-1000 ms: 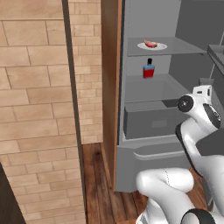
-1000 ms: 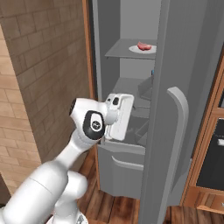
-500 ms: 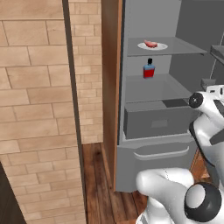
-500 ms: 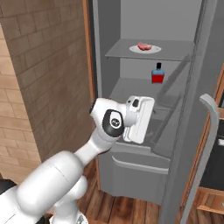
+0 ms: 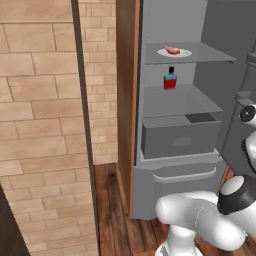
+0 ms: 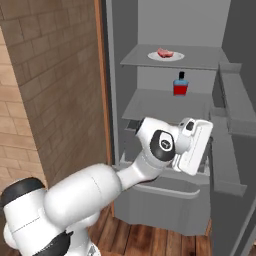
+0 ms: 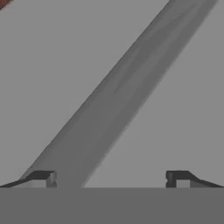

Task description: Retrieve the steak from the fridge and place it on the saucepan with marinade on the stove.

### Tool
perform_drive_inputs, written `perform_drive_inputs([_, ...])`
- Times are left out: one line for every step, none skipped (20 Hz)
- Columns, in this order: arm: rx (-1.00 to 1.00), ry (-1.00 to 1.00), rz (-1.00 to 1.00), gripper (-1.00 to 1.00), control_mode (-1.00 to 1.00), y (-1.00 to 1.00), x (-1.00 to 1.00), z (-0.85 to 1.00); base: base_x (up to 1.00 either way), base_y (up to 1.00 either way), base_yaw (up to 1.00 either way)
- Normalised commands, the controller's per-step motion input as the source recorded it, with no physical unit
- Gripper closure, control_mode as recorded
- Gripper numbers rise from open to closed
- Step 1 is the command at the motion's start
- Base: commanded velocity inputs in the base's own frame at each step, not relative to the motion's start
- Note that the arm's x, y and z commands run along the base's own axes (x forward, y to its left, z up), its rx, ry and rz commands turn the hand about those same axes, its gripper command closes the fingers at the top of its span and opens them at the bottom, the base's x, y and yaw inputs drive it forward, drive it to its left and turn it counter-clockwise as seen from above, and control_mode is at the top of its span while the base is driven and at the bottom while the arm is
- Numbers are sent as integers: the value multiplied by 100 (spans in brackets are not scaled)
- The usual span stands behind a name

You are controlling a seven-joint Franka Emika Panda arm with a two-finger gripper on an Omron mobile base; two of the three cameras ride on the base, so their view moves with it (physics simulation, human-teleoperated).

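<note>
fridge [image 6: 125,30] door's open | steak [image 6: 164,52] sitting on the white plate [image 6: 176,56], top shelf | my gripper [image 7: 109,178] empty, jaws apart, down at drawer height | so steak's up and further in from the jaws, gotta lift first

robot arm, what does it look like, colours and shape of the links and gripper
The arm is made of glossy white, rounded, tube-like links with dark grey to black round caps at the joints, one cap bearing a small pale mark. The hand is a boxy white block. In the hand view the gripper ends in two small dark grey fingertips with paler inner faces. No cables show.
</note>
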Motion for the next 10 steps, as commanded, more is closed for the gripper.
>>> perform_drive_inputs([-1,0,-6,-100,-100,-72,-34,-8,0,0,0])
perform_drive_inputs([0,0,-1,-100,-100,-31,-40,0,0,0,0])
perform_drive_inputs([0,0,0,-100,-100,0,-44,0,0,0,0])
perform_drive_inputs([0,0,0,-100,-100,0,-49,0,0,0,0])
perform_drive_inputs([0,-4,0,-100,-100,0,-54,2,0,0,0])
perform_drive_inputs([0,-5,0,-100,-100,14,-54,6,0,0,0])
perform_drive_inputs([0,-10,1,-100,-100,25,-56,7,0,0,0])
perform_drive_inputs([0,-12,1,-100,-100,31,-62,11,0,0,0])
perform_drive_inputs([0,-12,1,-100,-100,36,-65,13,0,0,0])
perform_drive_inputs([0,-10,1,-100,-100,44,-70,19,0,0,0])
